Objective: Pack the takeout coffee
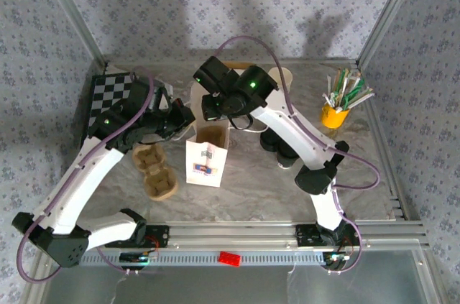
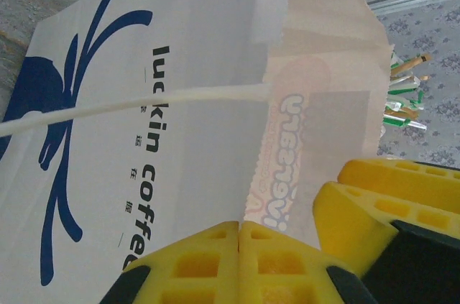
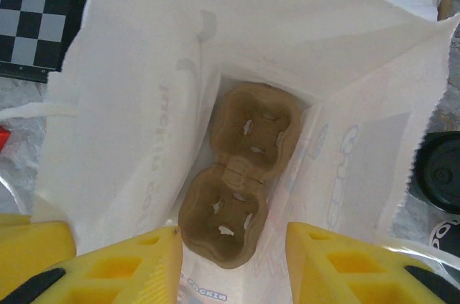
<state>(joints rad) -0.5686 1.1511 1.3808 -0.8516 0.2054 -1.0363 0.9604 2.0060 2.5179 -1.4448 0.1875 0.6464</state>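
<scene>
Seemingly the takeout coffee, a small cream paper cup under a round black plastic lid, stands on the grey tabletop just right of the tall white paper bag; only its lid shows, cut off at the picture's edge. The bag reads "luckin coffee" in blue. One brown pulp two-cup carrier lies inside, a second such carrier outside. The left gripper has its fingers pinching the bag's wall; the right gripper holds its fingers spread above the open mouth.
</scene>
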